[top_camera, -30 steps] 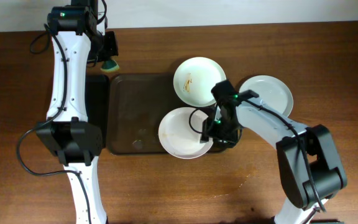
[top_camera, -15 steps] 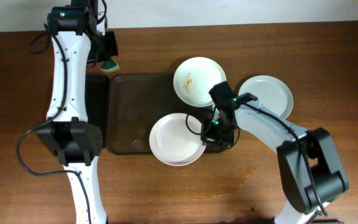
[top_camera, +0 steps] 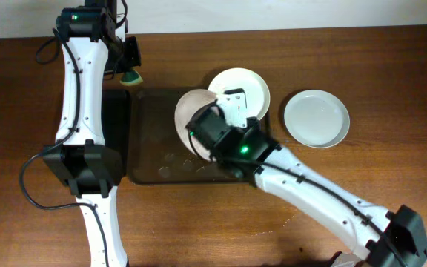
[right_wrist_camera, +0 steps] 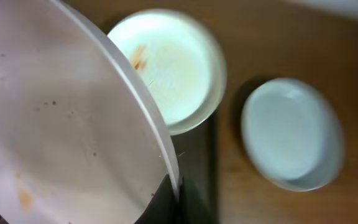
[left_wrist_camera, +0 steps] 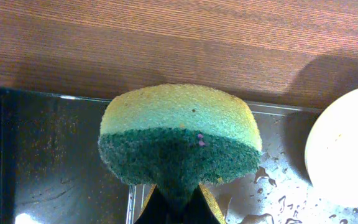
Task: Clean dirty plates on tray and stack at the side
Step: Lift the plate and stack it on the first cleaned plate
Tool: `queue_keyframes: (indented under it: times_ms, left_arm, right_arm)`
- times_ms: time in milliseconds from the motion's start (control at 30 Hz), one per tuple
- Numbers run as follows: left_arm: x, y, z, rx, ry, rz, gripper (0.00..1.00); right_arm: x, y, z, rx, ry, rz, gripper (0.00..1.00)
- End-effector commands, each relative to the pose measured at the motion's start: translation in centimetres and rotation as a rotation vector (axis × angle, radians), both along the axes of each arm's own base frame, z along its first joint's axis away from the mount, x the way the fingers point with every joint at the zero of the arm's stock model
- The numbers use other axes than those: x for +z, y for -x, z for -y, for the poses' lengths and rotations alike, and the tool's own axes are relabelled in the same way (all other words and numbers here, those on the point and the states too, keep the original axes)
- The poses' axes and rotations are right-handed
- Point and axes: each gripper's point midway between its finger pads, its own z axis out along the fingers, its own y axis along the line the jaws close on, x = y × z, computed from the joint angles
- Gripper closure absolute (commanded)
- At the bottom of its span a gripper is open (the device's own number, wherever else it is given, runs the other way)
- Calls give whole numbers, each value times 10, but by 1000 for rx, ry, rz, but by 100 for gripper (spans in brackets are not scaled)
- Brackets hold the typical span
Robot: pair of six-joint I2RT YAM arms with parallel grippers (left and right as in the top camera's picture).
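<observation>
My right gripper (right_wrist_camera: 174,194) is shut on the rim of a white plate (right_wrist_camera: 61,124), held tilted above the brown tray (top_camera: 154,126). This plate (top_camera: 187,116) carries a small orange smear and dark specks. A second plate (top_camera: 241,87) with an orange-brown smear (right_wrist_camera: 138,57) lies on the tray's far right corner. The third plate (top_camera: 316,119) rests on the table right of the tray and looks clean. At the tray's far left corner, my left gripper (left_wrist_camera: 179,208) is shut on a yellow-green sponge (left_wrist_camera: 179,134), which also shows in the overhead view (top_camera: 131,77).
A smaller black tray (top_camera: 114,122) lies against the brown tray's left side, under my left arm. Water droplets (left_wrist_camera: 278,186) spot the brown tray's surface. My right arm (top_camera: 310,196) crosses the table from the near right corner.
My right gripper pushed the near plate left, closed on its rim, then lifted it and tilted it above the tray's middle. The left arm and sponge stayed put.
</observation>
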Motion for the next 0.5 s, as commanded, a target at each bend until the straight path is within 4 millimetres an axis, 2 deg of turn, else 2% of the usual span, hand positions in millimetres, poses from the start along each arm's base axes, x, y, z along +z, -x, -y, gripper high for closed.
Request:
queue_keyframes:
  times_ms: [0, 167, 233, 367, 467]
  left_arm:
    - [-1, -1, 1, -18, 2, 1, 100]
    - [-1, -1, 1, -18, 2, 1, 99]
    - [-1, -1, 1, -18, 2, 1, 99]
    - [-1, -1, 1, -18, 2, 1, 100]
    - [-1, -1, 1, -18, 2, 1, 100]
  right_arm:
    - [41, -5, 18, -98, 173, 223, 96]
    - [62, -4, 30, -159, 261, 330, 96]
    - [79, -4, 38, -210, 314, 409, 96]
    - [113, 5, 42, -299, 389, 581, 96]
    - [118, 9, 40, -303, 405, 606, 96]
